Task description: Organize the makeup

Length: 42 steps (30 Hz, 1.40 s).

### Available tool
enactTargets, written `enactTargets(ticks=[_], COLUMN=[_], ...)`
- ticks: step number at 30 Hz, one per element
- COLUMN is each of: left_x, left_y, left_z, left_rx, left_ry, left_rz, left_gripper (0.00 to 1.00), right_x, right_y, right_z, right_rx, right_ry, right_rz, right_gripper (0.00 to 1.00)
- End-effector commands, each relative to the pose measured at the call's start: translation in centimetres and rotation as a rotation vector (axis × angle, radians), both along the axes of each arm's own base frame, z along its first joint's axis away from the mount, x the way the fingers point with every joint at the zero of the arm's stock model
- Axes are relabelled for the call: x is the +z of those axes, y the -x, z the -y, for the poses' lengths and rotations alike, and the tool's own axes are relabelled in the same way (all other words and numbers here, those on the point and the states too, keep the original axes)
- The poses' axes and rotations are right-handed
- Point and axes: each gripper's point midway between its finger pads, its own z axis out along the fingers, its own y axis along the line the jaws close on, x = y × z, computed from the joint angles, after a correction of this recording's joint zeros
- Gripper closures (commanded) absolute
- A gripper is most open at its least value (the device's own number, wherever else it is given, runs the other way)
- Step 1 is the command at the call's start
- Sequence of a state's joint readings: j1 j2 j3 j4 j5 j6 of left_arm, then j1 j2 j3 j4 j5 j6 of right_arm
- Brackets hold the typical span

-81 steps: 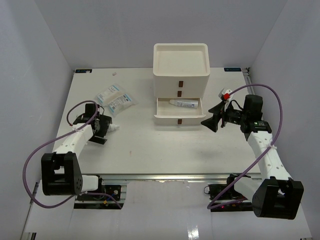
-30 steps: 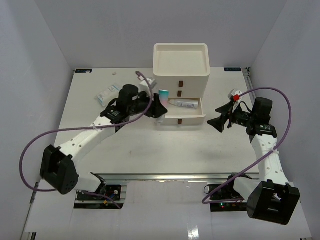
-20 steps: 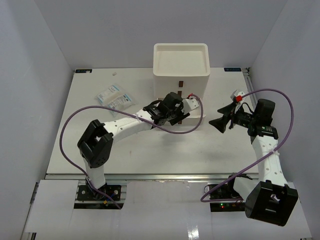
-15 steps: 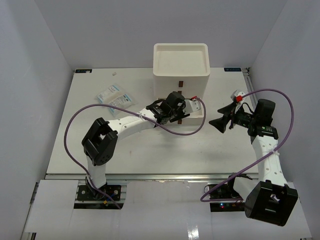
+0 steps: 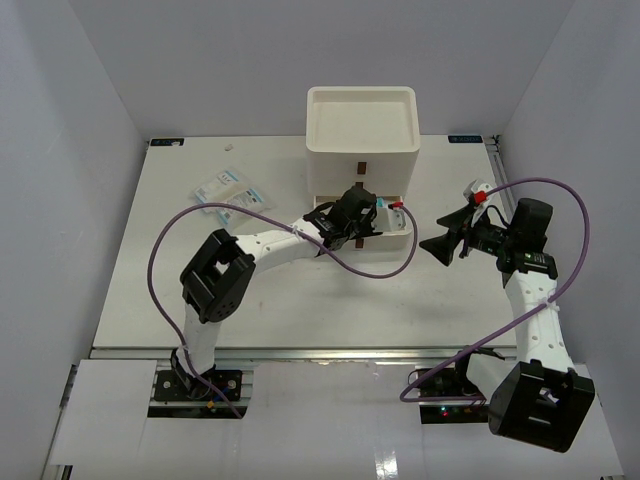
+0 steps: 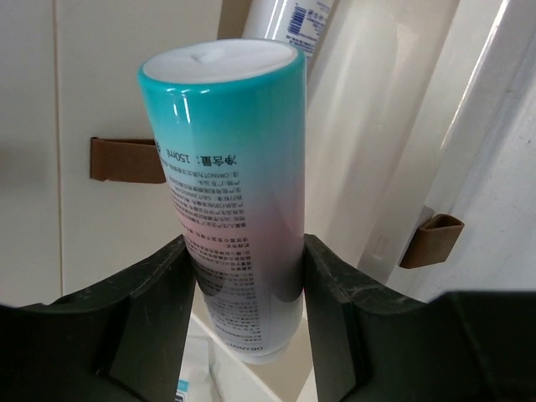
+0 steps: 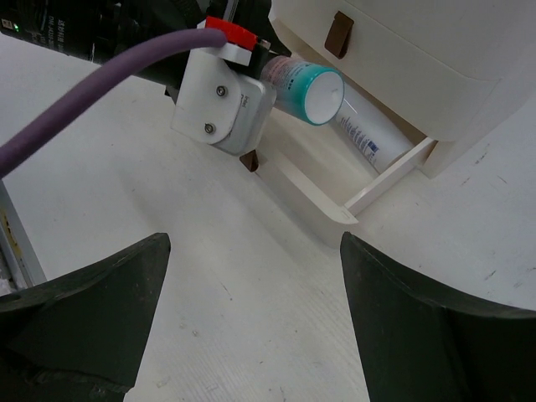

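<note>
the left gripper, pinching the teal-and-pink tube, has just swung over the open drawer — a drop beside the white tube looks next — while the right gripper hangs nearby, fingers spread.

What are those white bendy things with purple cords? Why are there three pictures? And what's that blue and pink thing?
Those are two robot arms, bolted to a white table. The purple cords are their cables. Each arm ends in a two-fingered pincer called a gripper. The big picture comes from a camera up above, looking down. The other two come from little cameras on the arms' wrists, so you see the black fingers up close. The left gripper is squeezing a tube that is teal at one end and fades to pink. It holds the tube over the open drawer of a white drawer box. A white tube already lies in that drawer. The right gripper is open and holds nothing. Some clear packets lie on the table to the left.
</note>
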<state>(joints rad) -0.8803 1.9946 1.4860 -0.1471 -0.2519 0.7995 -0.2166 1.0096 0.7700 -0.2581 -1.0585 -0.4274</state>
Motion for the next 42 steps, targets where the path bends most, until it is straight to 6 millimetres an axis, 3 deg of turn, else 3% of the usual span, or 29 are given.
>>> enactTargets(ticks=[1, 7, 9, 15, 19, 21, 23, 25, 26, 28, 30, 32, 35, 42], left_x=[5.3, 6.9, 7.8, 11.7, 13.9, 14.1, 13.9, 13.9, 14.1, 14.1, 14.4, 14.6, 15.1, 17.2], left_y=[-0.9, 0.0, 0.6, 3.4, 5.2, 5.2, 5.7, 6.2, 6.0, 6.3, 5.2, 4.8, 1.6, -3.9], left_z=[1.2, 1.0, 1.0, 0.1, -1.9, -3.6, -5.4, -7.6, -8.4, -11.0, -13.8, -14.9, -17.3, -16.1], left_rx=[0.006, 0.008, 0.01, 0.016, 0.133, 0.218, 0.268, 0.28, 0.292, 0.312, 0.342, 0.359, 0.452, 0.446], left_ry=[0.129, 0.203, 0.251, 0.437, 0.606, 0.663, 0.723, 0.835, 0.882, 0.985, 1.086, 1.179, 1.279, 1.355], left_rz=[0.107, 0.094, 0.078, 0.013, -0.076, -0.148, -0.259, -0.391, -0.436, -0.52, -0.565, -0.645, -0.675, -0.685], left_gripper=[0.3, 0.19, 0.1, 0.1, 0.1, 0.13, 0.25, 0.33, 0.35, 0.41, 0.43, 0.44, 0.41, 0.36], right_x=[0.4, 0.4, 0.4, 0.1, -0.1, -0.4, -0.9, -1.8, -2.4, -4.1, -5.3, -6.3, -7.5, -11.2], right_y=[-0.1, 0.2, 0.4, 1.6, 3.1, 3.7, 4.6, 5.2, 4.8, 5.1, 4.0, 3.4, 2.5, 1.4], right_z=[0.0, -0.2, -0.4, -1.1, -2.0, -2.5, -3.8, -5.5, -5.4, -7.5, -7.8, -8.9, -10.4, -12.4], right_rx=[0.022, 0.045, 0.059, 0.137, 0.232, 0.273, 0.342, 0.422, 0.416, 0.495, 0.502, 0.543, 0.588, 0.613], right_ry=[-0.007, -0.012, -0.014, -0.021, -0.018, -0.003, 0.04, 0.139, 0.198, 0.335, 0.449, 0.522, 0.597, 0.715], right_rz=[0.035, 0.048, 0.054, 0.095, 0.175, 0.219, 0.288, 0.38, 0.41, 0.458, 0.457, 0.435, 0.393, 0.317], right_gripper=[0.11, 0.11, 0.11, 0.12, 0.16, 0.18, 0.21, 0.25, 0.26, 0.31, 0.38, 0.49, 0.58, 0.66])
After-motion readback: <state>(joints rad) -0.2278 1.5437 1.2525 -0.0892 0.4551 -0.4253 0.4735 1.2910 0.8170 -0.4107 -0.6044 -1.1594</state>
